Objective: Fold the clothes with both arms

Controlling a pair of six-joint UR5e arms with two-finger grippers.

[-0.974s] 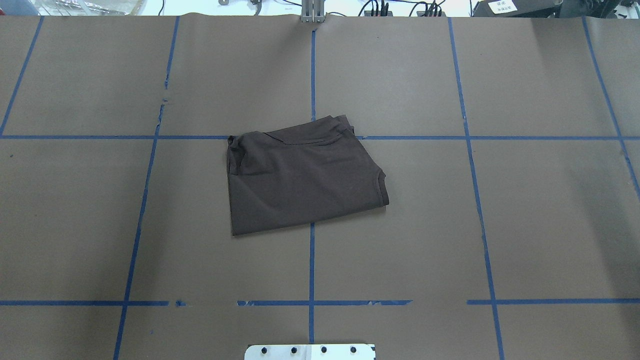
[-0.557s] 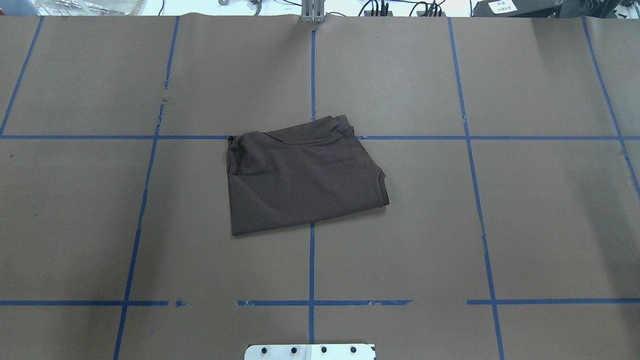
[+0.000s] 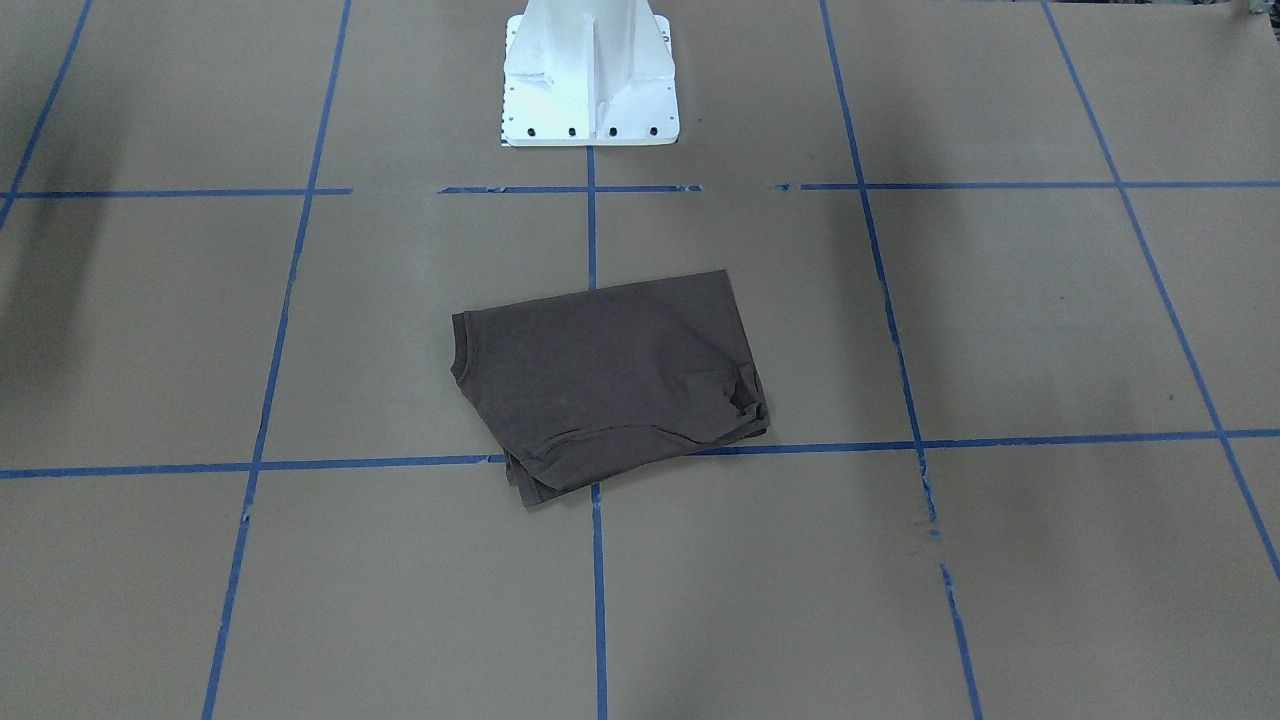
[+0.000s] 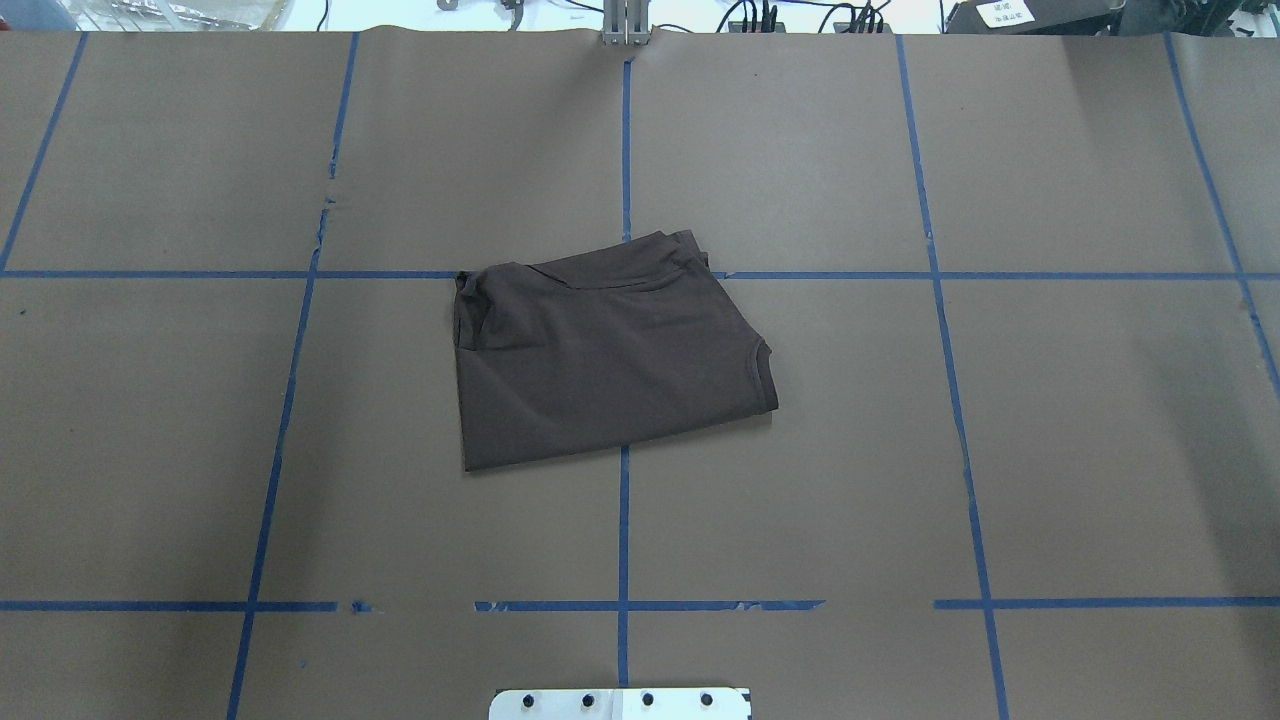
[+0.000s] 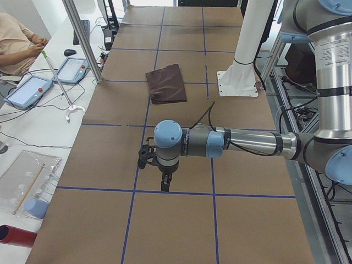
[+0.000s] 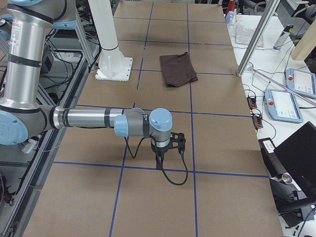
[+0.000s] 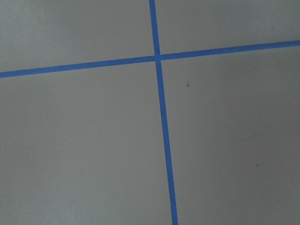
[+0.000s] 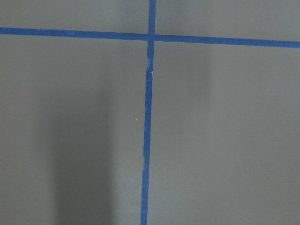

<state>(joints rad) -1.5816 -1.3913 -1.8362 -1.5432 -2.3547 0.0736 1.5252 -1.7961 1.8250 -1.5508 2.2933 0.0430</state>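
Observation:
The dark brown T-shirt (image 4: 600, 360) lies folded into a compact rectangle at the table's middle, flat on the brown paper. It also shows in the front view (image 3: 610, 380), the left view (image 5: 166, 83) and the right view (image 6: 177, 69). My left gripper (image 5: 165, 184) hangs over the table far from the shirt, toward the table's left end. My right gripper (image 6: 159, 160) hangs far from it toward the right end. Both show only in the side views, so I cannot tell whether they are open or shut. Both wrist views show only bare paper and blue tape.
The white pedestal base (image 3: 590, 70) stands behind the shirt at the robot's edge. Blue tape lines (image 4: 624, 520) grid the brown paper. Beyond the far edge are tablets (image 5: 27, 91), cables, metal posts (image 5: 82, 38) and a seated person (image 5: 16, 38).

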